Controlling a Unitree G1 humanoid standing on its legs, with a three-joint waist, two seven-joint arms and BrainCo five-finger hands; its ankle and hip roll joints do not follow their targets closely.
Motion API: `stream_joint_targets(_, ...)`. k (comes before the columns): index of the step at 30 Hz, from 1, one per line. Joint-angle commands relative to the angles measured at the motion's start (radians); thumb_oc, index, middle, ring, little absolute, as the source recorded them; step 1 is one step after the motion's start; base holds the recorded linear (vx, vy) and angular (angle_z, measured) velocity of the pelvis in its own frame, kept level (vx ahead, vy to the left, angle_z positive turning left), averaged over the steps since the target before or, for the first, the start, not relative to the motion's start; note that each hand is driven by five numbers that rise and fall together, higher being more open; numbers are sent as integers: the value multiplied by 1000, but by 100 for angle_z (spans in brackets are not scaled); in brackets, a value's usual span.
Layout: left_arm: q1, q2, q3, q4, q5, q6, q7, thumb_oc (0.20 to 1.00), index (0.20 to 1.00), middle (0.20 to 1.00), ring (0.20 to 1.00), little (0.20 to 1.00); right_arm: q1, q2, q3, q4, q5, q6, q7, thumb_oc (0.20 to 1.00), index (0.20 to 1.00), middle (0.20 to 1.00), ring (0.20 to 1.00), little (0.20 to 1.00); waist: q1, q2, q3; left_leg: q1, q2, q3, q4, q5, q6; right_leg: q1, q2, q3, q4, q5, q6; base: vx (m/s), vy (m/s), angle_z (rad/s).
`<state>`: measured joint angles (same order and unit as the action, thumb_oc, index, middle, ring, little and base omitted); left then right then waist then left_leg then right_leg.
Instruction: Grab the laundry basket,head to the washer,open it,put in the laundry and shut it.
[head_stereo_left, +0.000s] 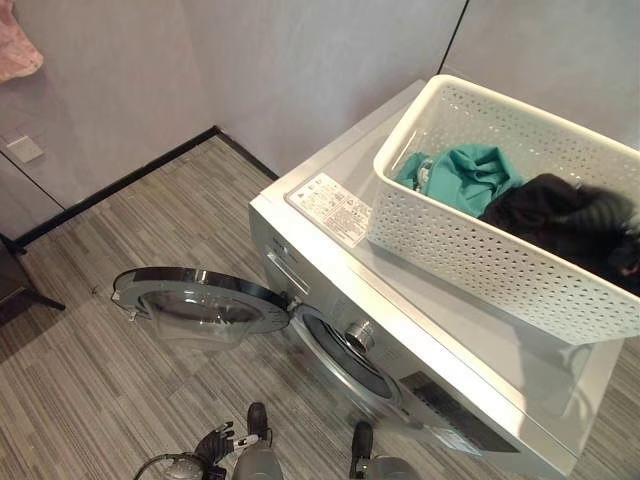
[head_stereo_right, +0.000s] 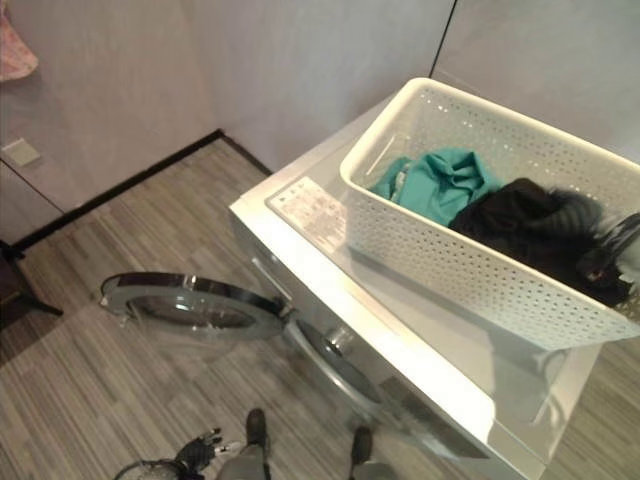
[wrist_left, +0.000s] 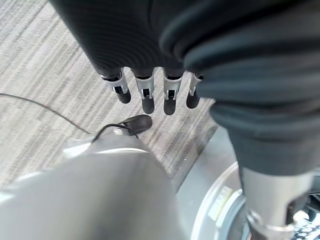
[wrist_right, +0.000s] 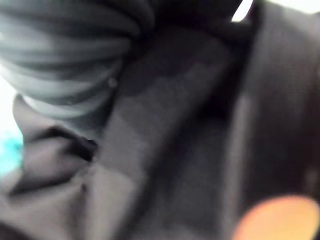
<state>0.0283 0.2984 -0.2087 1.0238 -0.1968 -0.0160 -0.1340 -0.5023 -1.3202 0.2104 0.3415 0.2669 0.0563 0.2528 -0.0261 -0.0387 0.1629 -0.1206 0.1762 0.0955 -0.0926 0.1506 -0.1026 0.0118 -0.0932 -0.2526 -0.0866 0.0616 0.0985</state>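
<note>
A white perforated laundry basket (head_stereo_left: 470, 240) sits on top of a silver front-loading washer (head_stereo_left: 400, 330), toward the machine's right and back, against a grey wall (head_stereo_left: 250, 70). Inside the basket lie a teal cloth (head_stereo_left: 470, 175) at the left and a black garment (head_stereo_left: 560, 215) at the right, the two touching. The right hand (head_stereo_right: 615, 255) reaches into the basket's right end, down against the black garment; its wrist view is pressed close to dark fabric with a sliver of teal at one edge, and I cannot tell whether its fingers are curled or straight. The washer's round door (head_stereo_left: 200, 300) is swung wide open to the left, lying out over the striped grey floor (head_stereo_left: 100, 380), with the dark drum opening (head_stereo_left: 345, 360) showing in the machine's front. The left hand (wrist_left: 150, 92) hangs low beside the washer, above the floor, its fingers straight and relaxed, holding nothing. A white label (head_stereo_left: 335, 207) lies on the washer's top, just left of the basket
</note>
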Motion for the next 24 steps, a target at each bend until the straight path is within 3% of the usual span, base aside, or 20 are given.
stream_joint_targets(1, -23, 44, -7, 43, -29, -17, 7, 1000, 1000, 1000, 1000, 1000, -73, 0, -94, 13, 100, -70, -148, 200, 200, 200, 200, 200, 22, -87, -61, 144, 58, 34, 5, -151, -46, -64, -108, 89, -1, -9, 72, 0, 0, 0)
stream_joint_targets(2, -26, 42, 0, 66, -33, -15, 17, 1000, 1000, 1000, 1000, 1000, -134, -7, -131, 7, 120, -89, -203, 200, 200, 200, 200, 200, 19, -88, -77, 153, 56, 40, 6, -157, -44, -62, -108, 96, -1, -8, 72, 15, 35, -1)
stream_joint_targets(7, -19, 34, 23, 88, -41, -15, 36, 1000, 1000, 1000, 1000, 1000, -261, -13, -124, -9, 128, -108, -278, 200, 200, 200, 200, 200, 16, -86, -98, 176, 56, 56, 6, -168, -42, -59, -108, 109, -1, -2, 74, 7, 17, -14)
stream_joint_targets(12, -23, 26, 42, 125, -38, -13, 63, 1000, 1000, 1000, 1000, 1000, -439, -3, -78, -16, -27, -88, -399, 200, 200, 200, 200, 200, 13, -83, -116, 198, 54, 68, 6, -182, -35, -55, -111, 123, -1, 4, 76, 13, 17, -15)
stream_joint_targets(14, -30, 18, 35, 143, -20, -12, 89, 1000, 1000, 1000, 1000, 1000, -545, 18, -70, -38, -192, -60, -504, 200, 200, 200, 200, 200, 13, -78, -126, 203, 52, 60, 5, -191, -28, -49, -115, 121, -1, 11, 75, 8, 5, -2)
stream_joint_targets(16, -33, 15, 22, 145, -7, -19, 101, 1000, 1000, 1000, 1000, 1000, -583, 33, -72, -44, -269, -48, -548, 200, 200, 200, 200, 200, 15, -76, -128, 204, 49, 55, 5, -196, -24, -48, -118, 116, -1, 16, 76, 0, 0, 0)
stream_joint_targets(24, -37, 47, -28, -15, -10, -60, 135, 1000, 1000, 1000, 1000, 1000, -726, 75, 5, 8, -432, -3, -633, 200, 200, 200, 200, 200, 27, -81, -125, 212, 44, 45, 7, -207, -11, -47, -128, 107, -1, 38, 79, 0, 0, 0)
